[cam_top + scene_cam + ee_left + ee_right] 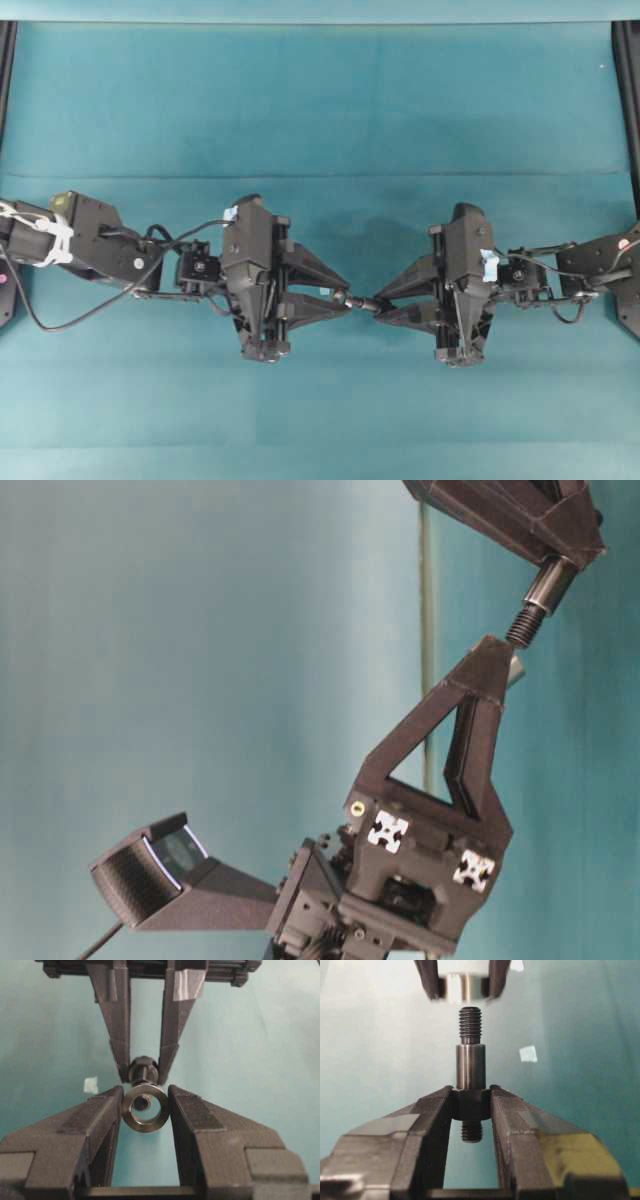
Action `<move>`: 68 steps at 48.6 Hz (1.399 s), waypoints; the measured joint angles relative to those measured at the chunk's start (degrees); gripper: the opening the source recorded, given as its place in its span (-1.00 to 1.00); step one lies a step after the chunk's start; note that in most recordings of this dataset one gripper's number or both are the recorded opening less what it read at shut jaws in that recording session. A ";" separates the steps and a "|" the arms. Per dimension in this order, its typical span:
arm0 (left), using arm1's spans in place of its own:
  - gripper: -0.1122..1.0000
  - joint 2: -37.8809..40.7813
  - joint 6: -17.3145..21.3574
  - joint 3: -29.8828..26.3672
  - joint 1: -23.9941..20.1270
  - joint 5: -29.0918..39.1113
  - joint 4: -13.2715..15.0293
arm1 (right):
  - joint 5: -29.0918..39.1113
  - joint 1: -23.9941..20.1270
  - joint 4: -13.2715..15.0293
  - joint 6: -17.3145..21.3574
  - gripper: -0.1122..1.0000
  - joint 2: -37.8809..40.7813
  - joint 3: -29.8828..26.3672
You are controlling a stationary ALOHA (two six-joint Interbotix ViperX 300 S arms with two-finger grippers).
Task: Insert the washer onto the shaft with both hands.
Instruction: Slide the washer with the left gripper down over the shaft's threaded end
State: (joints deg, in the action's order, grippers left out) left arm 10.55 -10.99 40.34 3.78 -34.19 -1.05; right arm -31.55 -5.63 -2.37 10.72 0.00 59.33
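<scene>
My left gripper (146, 1108) is shut on the washer (146, 1126), a dull grey ring held upright by its rim between the two fingertips. My right gripper (471, 1103) is shut on the shaft (471, 1065), clamping its dark hex collar with the threaded tip pointing at the washer (462, 987). The tip stops a short gap from the ring. Through the hole in the left wrist view, the shaft (143, 1071) tip sits a little up and left of centre. From overhead, the left gripper (343, 297) and right gripper (382, 305) meet tip to tip above the table's middle, the shaft (362, 302) between them.
Teal cloth (320, 100) covers the table. Black frame rails run along its left edge (6, 80) and right edge (628, 100). A small pale tape scrap (90, 1085) lies on the cloth below the grippers, and the tape scrap (528, 1053) also shows beside the shaft.
</scene>
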 measured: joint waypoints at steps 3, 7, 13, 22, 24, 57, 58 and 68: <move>-0.12 0.18 0.00 -0.18 0.00 0.00 0.09 | -0.26 0.00 0.00 0.00 -0.79 0.00 0.00; -0.12 0.44 0.00 -0.35 -0.09 0.00 0.09 | -0.35 0.09 0.00 0.00 -0.79 0.09 0.00; -0.12 0.53 0.00 -0.53 0.00 0.00 0.09 | -0.44 0.00 0.00 0.00 -0.79 0.00 0.00; -0.12 0.97 0.00 -0.79 -0.09 0.00 0.09 | -0.53 0.00 0.00 0.00 -0.79 0.18 -0.18; -0.12 1.05 0.00 -0.88 0.00 0.00 0.09 | -0.53 -0.09 0.00 0.00 -0.79 0.18 -0.26; -0.12 2.72 0.00 -2.29 -0.09 0.00 0.09 | -1.05 -0.09 0.00 0.00 -0.79 0.62 -0.79; -0.12 2.81 0.00 -2.29 0.00 0.00 0.09 | -1.23 0.00 0.00 0.00 -0.79 0.62 -0.79; -0.12 2.81 -0.09 -2.20 0.00 0.00 0.09 | -2.29 -0.09 -0.26 0.00 -0.79 0.70 -0.79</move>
State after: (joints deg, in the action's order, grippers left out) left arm 13.36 -11.07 38.14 3.78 -34.19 -0.97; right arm -33.84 -5.71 -2.64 10.72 0.70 58.54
